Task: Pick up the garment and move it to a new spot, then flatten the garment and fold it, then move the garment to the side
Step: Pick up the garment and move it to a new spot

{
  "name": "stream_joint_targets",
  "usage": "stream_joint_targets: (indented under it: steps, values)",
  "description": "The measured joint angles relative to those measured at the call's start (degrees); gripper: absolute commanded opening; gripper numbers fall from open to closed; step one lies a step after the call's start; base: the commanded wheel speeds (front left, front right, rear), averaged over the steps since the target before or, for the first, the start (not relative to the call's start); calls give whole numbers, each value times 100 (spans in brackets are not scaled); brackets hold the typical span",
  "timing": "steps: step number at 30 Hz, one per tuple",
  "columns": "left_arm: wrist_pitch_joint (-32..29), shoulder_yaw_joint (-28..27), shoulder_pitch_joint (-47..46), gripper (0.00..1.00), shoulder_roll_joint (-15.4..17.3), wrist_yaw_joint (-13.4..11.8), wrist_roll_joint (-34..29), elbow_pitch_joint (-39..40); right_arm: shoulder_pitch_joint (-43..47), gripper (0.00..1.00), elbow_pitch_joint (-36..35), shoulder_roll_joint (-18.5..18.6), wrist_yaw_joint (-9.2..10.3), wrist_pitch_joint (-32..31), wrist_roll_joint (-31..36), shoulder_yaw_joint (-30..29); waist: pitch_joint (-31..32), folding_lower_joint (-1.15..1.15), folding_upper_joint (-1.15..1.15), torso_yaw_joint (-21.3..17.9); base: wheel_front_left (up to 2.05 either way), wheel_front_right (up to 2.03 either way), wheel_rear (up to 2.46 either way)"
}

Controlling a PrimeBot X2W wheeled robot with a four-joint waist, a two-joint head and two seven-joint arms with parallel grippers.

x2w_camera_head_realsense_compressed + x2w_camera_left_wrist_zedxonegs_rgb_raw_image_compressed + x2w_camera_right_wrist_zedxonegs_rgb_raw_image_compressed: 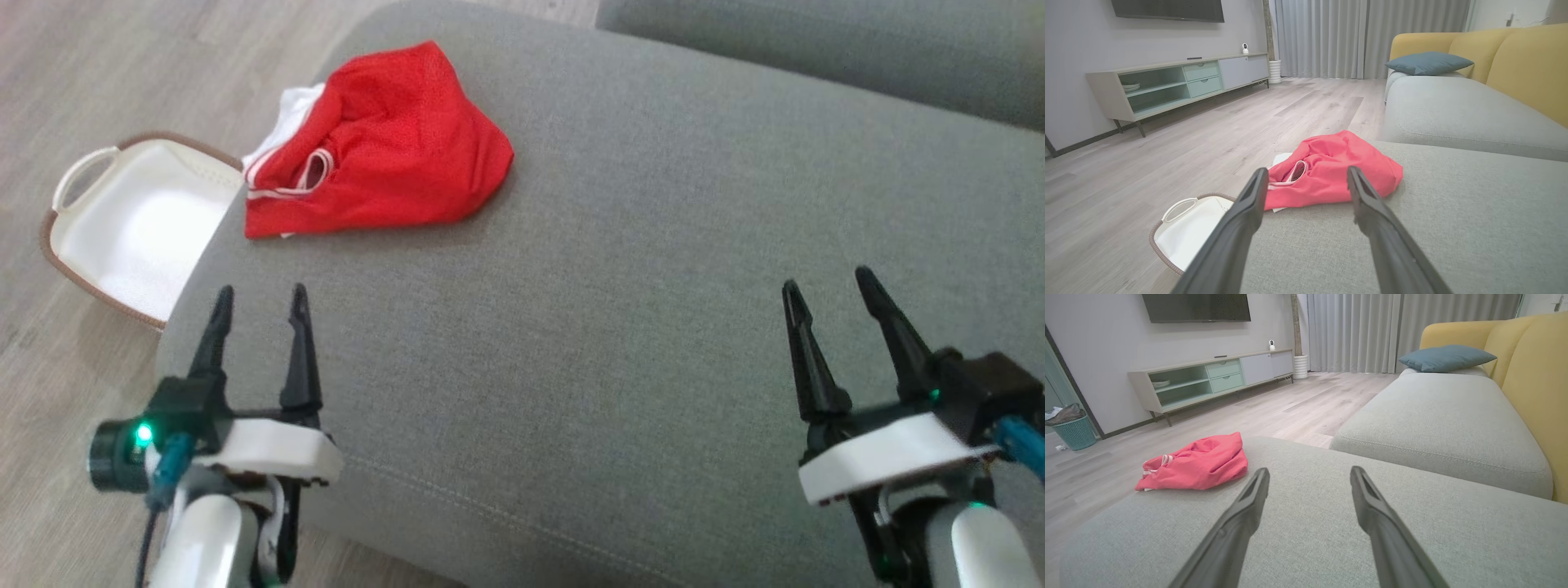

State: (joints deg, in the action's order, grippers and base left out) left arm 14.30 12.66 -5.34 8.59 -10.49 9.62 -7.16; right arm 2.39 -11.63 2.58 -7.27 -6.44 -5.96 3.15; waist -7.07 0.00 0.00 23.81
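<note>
Crumpled in a heap on the grey sofa seat, close to its left edge: red garment with white trim, white cloth poking out underneath. Lettering on the fabric, if any, too blurred to tell. On the floor just beside that edge, a white basket. Spread wide and empty over the seat, well apart from the garment: left claw and right claw.

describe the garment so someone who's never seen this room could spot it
Find the grey cushion before the robot. At its far left edge, beside the white basket on the floor, lies the garment. It is a crumpled heap of bright red with white trim, amid grey and white.
</note>
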Motion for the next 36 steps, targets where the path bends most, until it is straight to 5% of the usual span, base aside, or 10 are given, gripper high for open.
stream_joint_targets:
  steps: [11,24,32,33,34,35,36]
  values:
    - [19,-276,-1431,100,-237,349,13,-686,-516,100,-458,267,0,-426,111,15,-944,0,0,-211,0,0,0]
    - [-376,-454,-4039,100,-155,1110,447,-4065,-1044,100,-849,686,0,-771,143,113,-2116,1,0,-541,0,0,0]
    - [-1324,-449,-4852,100,78,1472,590,-5629,-1126,100,-879,702,0,-817,133,147,-2227,1,0,-810,0,0,0]
    - [-1396,-448,-4938,72,110,1515,622,-5735,-1125,100,-876,699,0,-814,133,135,-2222,1,0,-832,0,0,0]
    - [-1428,-442,-5006,21,140,1561,623,-5820,-1125,100,-869,695,0,-810,133,114,-2207,1,0,-847,0,0,0]
    - [-1415,-439,-5040,0,152,1561,623,-5867,-1124,100,-859,692,0,-798,133,88,-2188,1,0,-860,0,0,0]
    - [-1369,-425,-5048,0,153,1561,623,-5918,-1123,100,-848,683,0,-756,133,57,-2160,1,0,-866,0,0,0]
